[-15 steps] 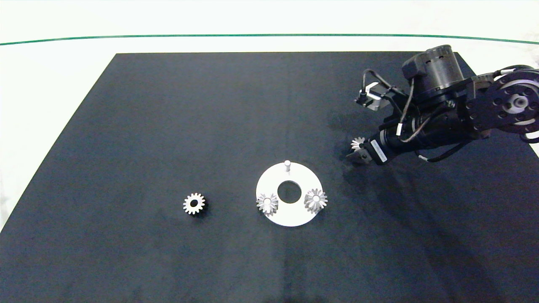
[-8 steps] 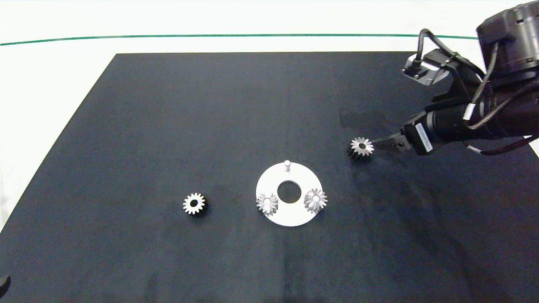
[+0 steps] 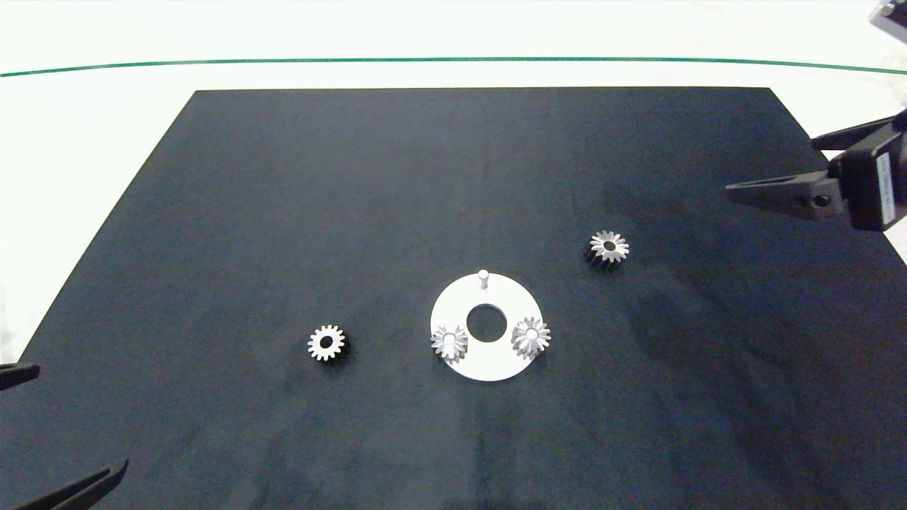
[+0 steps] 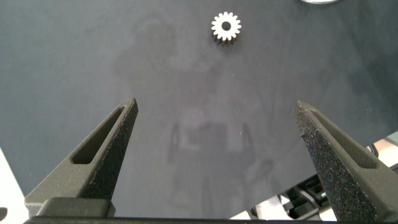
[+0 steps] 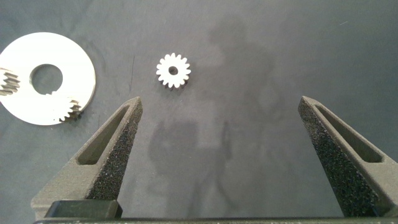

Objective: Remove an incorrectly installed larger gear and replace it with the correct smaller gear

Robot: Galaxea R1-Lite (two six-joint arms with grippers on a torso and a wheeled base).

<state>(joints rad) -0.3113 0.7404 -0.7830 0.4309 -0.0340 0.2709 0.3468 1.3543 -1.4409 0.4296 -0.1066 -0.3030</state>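
Observation:
The larger gear [image 3: 609, 247], with pointed teeth, lies free on the black mat to the right of the white disc [image 3: 489, 365]; the right wrist view also has it [image 5: 173, 70]. Well left of the disc lies the smaller gear [image 3: 327, 343], blunt-toothed with a wide hole, and the left wrist view shows it [image 4: 226, 27] ahead of the fingers. My right gripper [image 3: 771, 164] hangs open at the right edge, apart from the larger gear and holding nothing [image 5: 221, 99]. My left gripper [image 3: 81, 416] is open and empty at the lower left corner [image 4: 216, 106].
On the disc [image 5: 68, 68] a bare peg [image 3: 483, 277] stands at the far side, and two pale-centred gears [image 3: 449, 341] [image 3: 531, 336] sit at its near edge. The black mat [image 3: 283, 177] lies on a white table with a green line [image 3: 354, 60] beyond it.
The right gripper let go of the larger gear, left it on the mat and drew back up and to the right. The left gripper's fingers came into view at the lower left.

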